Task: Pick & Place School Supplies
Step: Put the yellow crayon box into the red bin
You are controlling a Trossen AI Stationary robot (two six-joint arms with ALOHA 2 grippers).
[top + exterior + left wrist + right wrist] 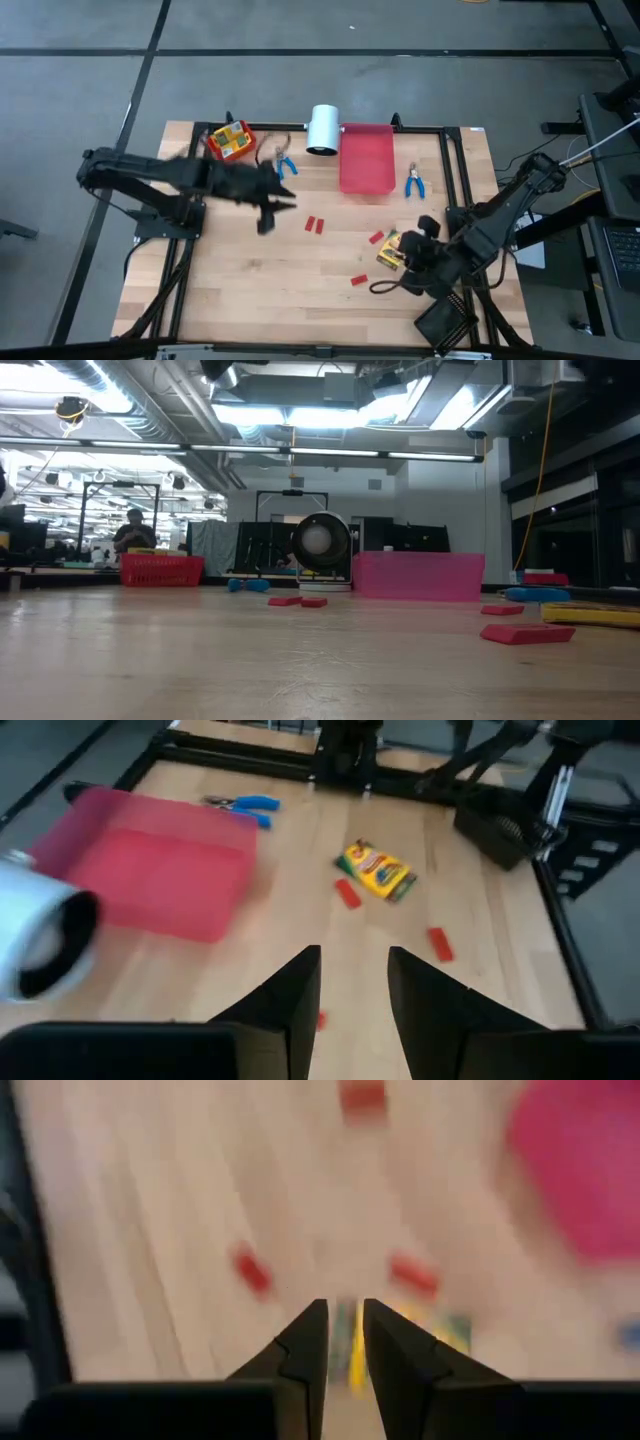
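Meanwhile, school supplies are seen scattered over the wooden table (250, 300), with both arms above it.

The left gripper (268, 212) is held over bare wood near two red blocks (314, 224), its fingers parted and empty. The right gripper (408, 262) is poised at a yellow box (391, 250); its narrow gap (nothing visibly clamped) is noted. Another yellow box (232, 141) sits in a red bin (222, 143), and blue-handled pliers (413, 182) are seen beside the pink bin (366, 158).
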